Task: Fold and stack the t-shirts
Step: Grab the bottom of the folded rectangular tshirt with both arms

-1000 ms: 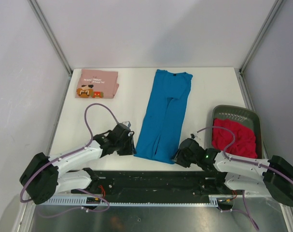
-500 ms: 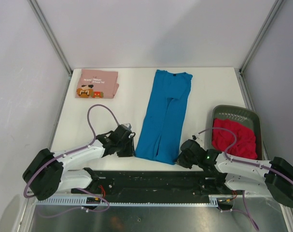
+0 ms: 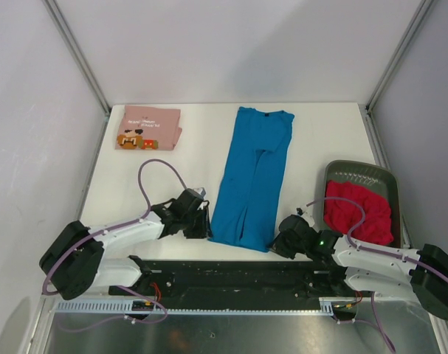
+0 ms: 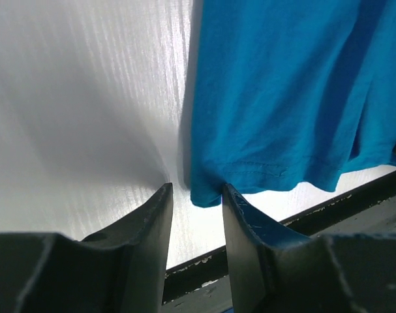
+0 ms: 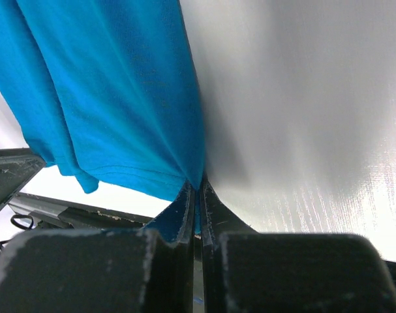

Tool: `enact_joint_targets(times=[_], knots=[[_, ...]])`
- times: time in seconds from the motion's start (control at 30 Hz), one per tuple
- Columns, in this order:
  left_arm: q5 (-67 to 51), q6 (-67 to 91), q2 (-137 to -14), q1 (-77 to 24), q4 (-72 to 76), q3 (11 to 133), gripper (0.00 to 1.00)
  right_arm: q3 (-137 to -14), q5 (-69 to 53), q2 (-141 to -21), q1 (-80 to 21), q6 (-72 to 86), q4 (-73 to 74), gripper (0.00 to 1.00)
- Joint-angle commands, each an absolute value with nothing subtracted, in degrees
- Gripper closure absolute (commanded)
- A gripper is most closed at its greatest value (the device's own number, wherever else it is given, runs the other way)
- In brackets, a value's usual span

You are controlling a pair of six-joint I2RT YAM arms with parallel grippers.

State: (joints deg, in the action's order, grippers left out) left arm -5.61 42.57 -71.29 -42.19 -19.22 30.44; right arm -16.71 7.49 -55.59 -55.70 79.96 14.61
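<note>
The right gripper pinches a hem corner of the blue t-shirt, its two dark fingers pressed tight with a sliver of blue cloth caught between them. The shirt spreads up and to the left over the white surface, with its stitched hem running along the lower edge. A black rail shows at lower left.

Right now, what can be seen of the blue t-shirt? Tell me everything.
The blue t-shirt is plain bright blue soft knit cloth, folded lengthwise into a long narrow strip with a few creases. It lies flat on the white table, slightly slanted, with the collar at the far end and the stitched hem at the near edge. The right gripper is shut on the hem's right corner. The left gripper is open, its fingers either side of the left corner, not clamping it.
</note>
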Motion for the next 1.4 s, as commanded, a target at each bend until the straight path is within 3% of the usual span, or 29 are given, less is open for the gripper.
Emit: enact_joint_targets(times=[0.0, 0.53, 0.7, 0.77, 1.0, 1.17, 1.37], knots=[[-7.5, 41.8, -72.7, -41.8, -16.4, 30.4, 0.61, -14.7, 8.5, -55.9, -56.1, 79.9, 19.7, 1.0], [-7.8, 42.8, -73.1, -41.8, -15.5, 29.1, 0.67, -13.9, 7.9, -55.8, -56.0, 79.9, 19.7, 1.0], [-8.5, 43.1, -73.0, -41.9, -15.3, 29.1, 0.93, -13.9, 7.6, -54.0, -56.0, 79.7, 21.3, 1.0], [-9.2, 43.2, -72.6, -42.6, -15.4, 29.1, 0.98, -13.9, 7.3, -52.7, -56.2, 79.6, 22.4, 1.0], [-11.3, 46.9, -66.4, -47.0, -15.5, 26.2, 1.0, -14.8, 5.8, -45.1, -59.0, 80.9, 28.7, 1.0], [-11.3, 48.7, -61.1, -48.7, -17.2, 27.7, 1.0, -23.9, 10.2, -41.2, -63.3, 79.8, 38.8, 1.0], [-8.8, 45.9, -66.5, -46.0, -18.4, 38.9, 1.0, -33.7, 9.4, -47.7, -49.0, 65.3, 40.3, 1.0]])
